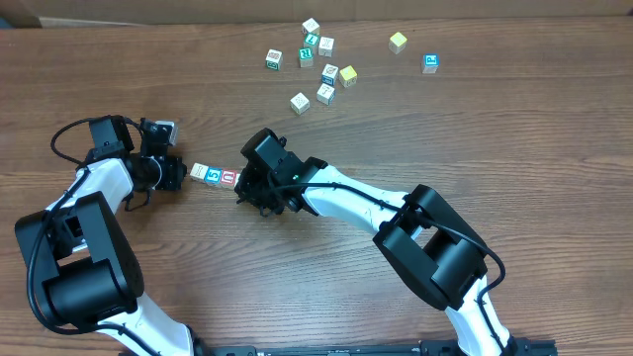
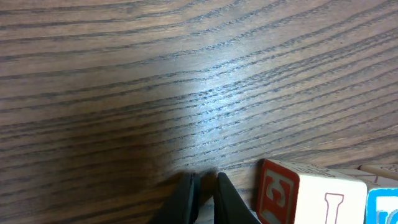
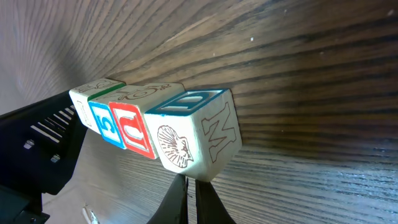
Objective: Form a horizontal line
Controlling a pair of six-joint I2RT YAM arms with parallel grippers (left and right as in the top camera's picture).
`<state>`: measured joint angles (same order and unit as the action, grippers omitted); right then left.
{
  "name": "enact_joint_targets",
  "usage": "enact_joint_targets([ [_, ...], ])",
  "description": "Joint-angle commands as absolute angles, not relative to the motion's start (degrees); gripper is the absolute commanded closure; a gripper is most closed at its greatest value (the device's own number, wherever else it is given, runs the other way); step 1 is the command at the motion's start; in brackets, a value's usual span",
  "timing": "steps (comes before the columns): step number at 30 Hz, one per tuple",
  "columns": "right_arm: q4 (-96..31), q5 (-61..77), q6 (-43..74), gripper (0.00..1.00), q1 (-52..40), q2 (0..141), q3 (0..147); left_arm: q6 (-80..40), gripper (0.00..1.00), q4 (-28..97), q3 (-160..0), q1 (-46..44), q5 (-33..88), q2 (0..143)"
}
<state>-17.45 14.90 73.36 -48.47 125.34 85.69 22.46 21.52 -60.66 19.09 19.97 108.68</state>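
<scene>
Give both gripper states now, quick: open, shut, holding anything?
Left gripper: shut, holding nothing, beside the row of small pale wooden letter cubes.
Right gripper: shut, holding nothing, at the row's other end.

table (image 2: 124,74): dark wood grain, smooth, faint sheen
horizontal line (image 3: 146,127): pale wooden cubes, matt, painted letters
left hand (image 2: 204,194): black, matt, plastic-looking
right hand (image 3: 191,190): black, matt, plastic-looking
</scene>
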Motion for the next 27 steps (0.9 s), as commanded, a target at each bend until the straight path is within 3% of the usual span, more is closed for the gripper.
enact_joint_targets([
  [1,-16.93,16.21,73.52,0.96,-49.17,125.84,85.45,21.63,0.90,21.78,-60.05,18.83,18.61,109.40],
  [27,-14.57,14.76,73.52,0.96,-49.19,126.21,85.45,21.63,0.90,21.80,-60.05,18.83,17.43,109.40],
])
